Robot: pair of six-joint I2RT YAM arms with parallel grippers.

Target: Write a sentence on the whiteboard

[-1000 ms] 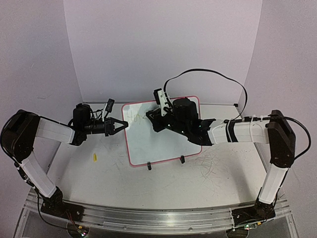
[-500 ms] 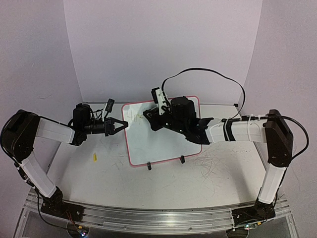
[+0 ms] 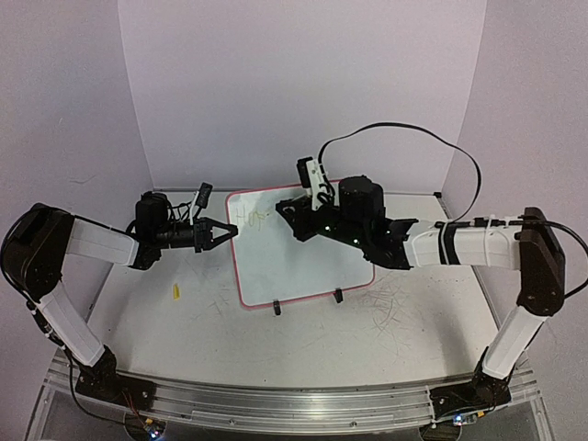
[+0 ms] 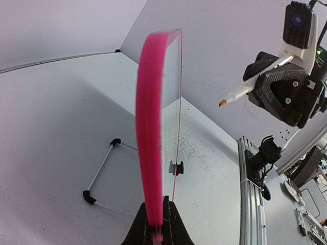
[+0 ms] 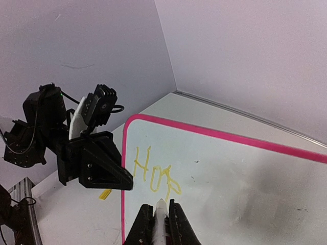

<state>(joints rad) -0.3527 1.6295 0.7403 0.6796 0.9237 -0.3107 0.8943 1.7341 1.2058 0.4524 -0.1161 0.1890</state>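
The whiteboard (image 3: 303, 253), white with a pink frame, stands tilted on two black clip feet mid-table. My left gripper (image 3: 230, 232) is shut on its left edge; the left wrist view shows the pink edge (image 4: 149, 138) clamped between the jaws. My right gripper (image 3: 287, 216) is shut on a white marker (image 5: 160, 219), tip pointing at the board and a little off its surface. Yellow letters of the sentence (image 5: 153, 172) read "Hop" near the board's upper left, also faintly in the top view (image 3: 253, 219). The marker tip (image 4: 223, 103) also shows in the left wrist view.
A small yellow marker cap (image 3: 175, 292) lies on the table left of the board. Thin grey scratch marks (image 3: 390, 308) cover the table right of the board. A black wire stand (image 4: 99, 176) sits behind the board. The purple back wall stands close behind.
My right gripper with the marker has shifted right and drawn back a little from the board. The left gripper and the board have not moved.
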